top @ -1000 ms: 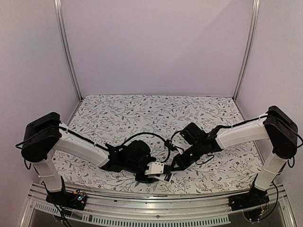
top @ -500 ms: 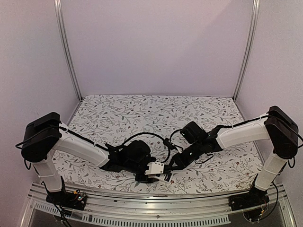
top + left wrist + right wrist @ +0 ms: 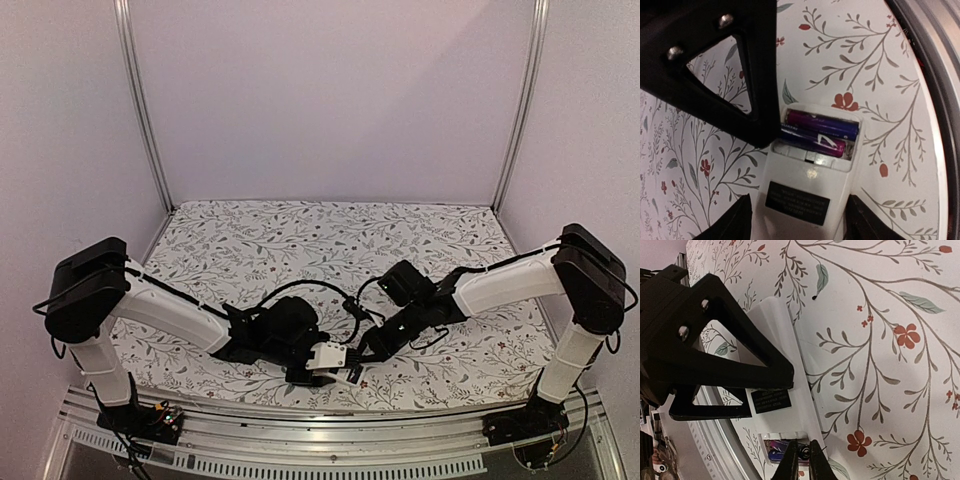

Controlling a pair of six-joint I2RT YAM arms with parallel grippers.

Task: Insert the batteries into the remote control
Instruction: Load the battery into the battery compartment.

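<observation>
Grips the remote control (image 3: 807, 175) by both long sides between the left gripper (image 3: 800, 220) fingers (image 3: 735, 222), white back up, black label (image 3: 797, 202) near the lower edge. Bares the open compartment with both purple-wrapped batteries (image 3: 825, 132) side by side inside. Covers the lower battery's left end with the right gripper (image 3: 765, 134) tip. Rests over the flowered table (image 3: 880, 75), beside the metal rail (image 3: 942, 75) along its edge.
</observation>
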